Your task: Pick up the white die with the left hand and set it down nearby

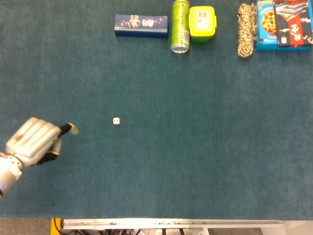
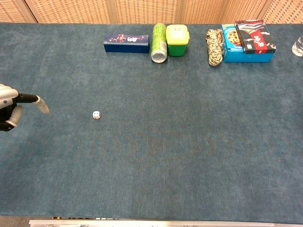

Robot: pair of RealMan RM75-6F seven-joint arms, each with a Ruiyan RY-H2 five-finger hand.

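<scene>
A small white die (image 1: pixel 116 121) (image 2: pixel 96 115) lies alone on the dark teal table cloth, left of the middle. My left hand (image 1: pixel 35 141) (image 2: pixel 14 109) hovers at the left side of the table, a short way left of the die and apart from it. One finger points out toward the die, the rest are loosely apart, and the hand holds nothing. The right hand shows in neither view.
Along the far edge stand a dark blue box (image 1: pixel 141 25), a green can (image 1: pixel 180 25), a yellow-green lidded tub (image 1: pixel 202 22), a coil of rope (image 1: pixel 246 30) and blue snack boxes (image 1: pixel 283 23). The table's front edge (image 1: pixel 166 223) runs along the bottom.
</scene>
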